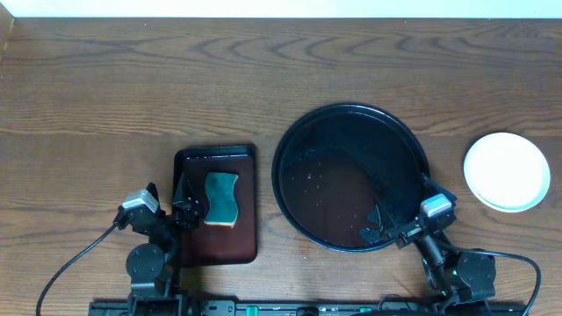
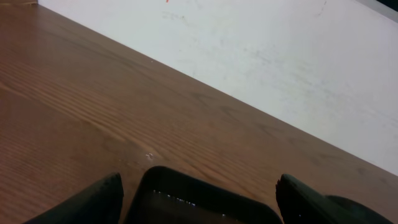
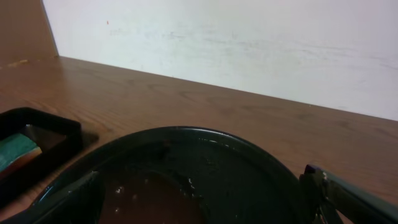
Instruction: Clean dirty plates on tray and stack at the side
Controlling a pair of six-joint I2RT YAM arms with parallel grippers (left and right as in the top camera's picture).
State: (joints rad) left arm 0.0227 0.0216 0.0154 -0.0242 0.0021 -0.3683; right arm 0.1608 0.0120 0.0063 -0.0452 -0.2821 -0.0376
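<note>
The large round black tray (image 1: 351, 108) lies right of centre with no plate on it. Its floor is wet, with droplets and a reddish-brown sheen. The plates (image 1: 507, 171) sit to the right of it on the table, seen as one pale white round; how many are stacked I cannot tell. My right gripper (image 1: 392, 221) is open and empty over the tray's near right rim (image 3: 186, 130), its fingers (image 3: 202, 193) wide apart. My left gripper (image 1: 180, 213) is open and empty at the left edge of the small tray, its fingers (image 2: 199, 199) wide apart.
A small rectangular red-brown tray (image 1: 215, 152) lies left of the black tray with a teal sponge (image 1: 221, 199) on it. Both show in the right wrist view, tray (image 3: 43, 119) and sponge (image 3: 15, 149). The small tray's left edge lies below the left fingers. A white wall runs behind the table.
</note>
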